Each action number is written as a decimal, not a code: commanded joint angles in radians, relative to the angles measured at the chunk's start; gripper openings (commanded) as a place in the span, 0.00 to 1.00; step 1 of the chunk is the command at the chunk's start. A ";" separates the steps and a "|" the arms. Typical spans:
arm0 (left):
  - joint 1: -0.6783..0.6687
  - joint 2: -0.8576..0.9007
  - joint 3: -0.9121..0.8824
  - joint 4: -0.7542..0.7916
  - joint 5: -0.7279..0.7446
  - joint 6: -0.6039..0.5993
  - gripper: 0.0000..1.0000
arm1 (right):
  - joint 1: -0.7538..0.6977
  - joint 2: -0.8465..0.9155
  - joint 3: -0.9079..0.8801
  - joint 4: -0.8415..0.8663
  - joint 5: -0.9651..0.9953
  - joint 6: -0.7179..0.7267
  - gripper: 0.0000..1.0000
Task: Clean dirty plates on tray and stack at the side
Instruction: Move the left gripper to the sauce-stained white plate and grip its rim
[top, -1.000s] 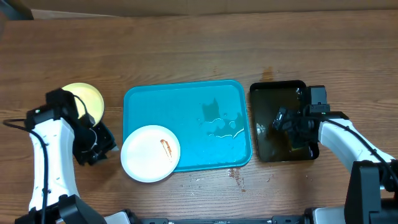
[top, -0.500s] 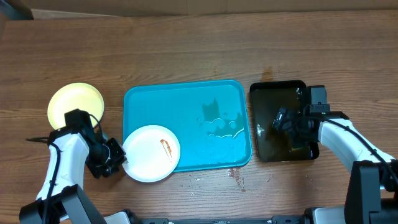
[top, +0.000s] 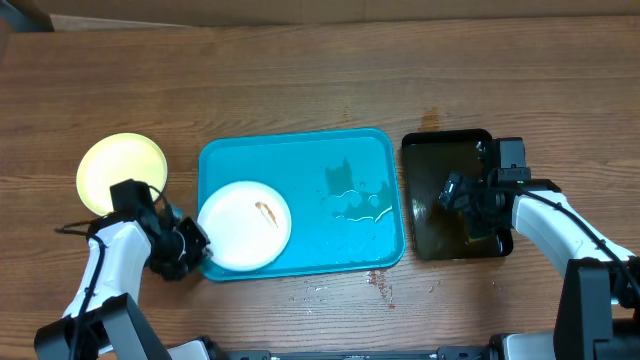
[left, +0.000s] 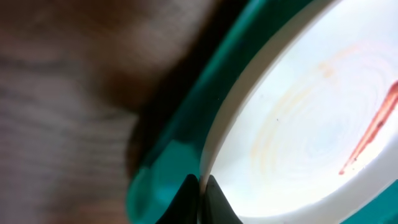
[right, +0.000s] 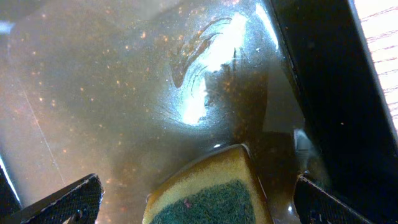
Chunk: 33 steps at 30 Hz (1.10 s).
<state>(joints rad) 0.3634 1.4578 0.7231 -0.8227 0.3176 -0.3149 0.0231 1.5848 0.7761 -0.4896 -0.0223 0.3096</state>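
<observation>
The left fingers (left: 186, 196) are pressed together with no gap showing, right at the rim of a white plate (left: 311, 118). The close view is blurred, but we can tell that they pinch that rim. This left gripper (top: 190, 250) sits at the near left corner of the blue tray (top: 340, 155). The plate lies there inside the tray and carries a thin reddish smear (top: 267, 215) near its middle. A yellow plate (top: 120, 165) lies on the wooden table (top: 300, 80), to the left of the tray and apart from it.

On the other side, the right gripper (right: 199, 208) is spread wide and holds nothing. It hovers over a sponge (right: 211, 186) lying in brown water in the black tray (top: 445, 145).

We judge the step to be moving the plate into the blue tray. The hold should stay at the very edge, clear of the smear. The plate should lie flat against the tray floor.
</observation>
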 joint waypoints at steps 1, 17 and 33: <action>-0.064 -0.010 -0.008 0.066 0.103 0.000 0.04 | -0.004 0.018 -0.018 -0.001 0.003 0.004 1.00; -0.388 -0.010 -0.007 0.277 -0.094 -0.121 0.04 | -0.004 0.018 -0.018 -0.001 0.003 0.004 1.00; -0.390 -0.010 0.039 0.372 -0.199 0.055 0.47 | -0.004 0.018 -0.018 -0.001 0.003 0.004 1.00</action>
<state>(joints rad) -0.0200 1.4578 0.7219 -0.4419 0.1608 -0.3527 0.0231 1.5848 0.7761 -0.4896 -0.0223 0.3096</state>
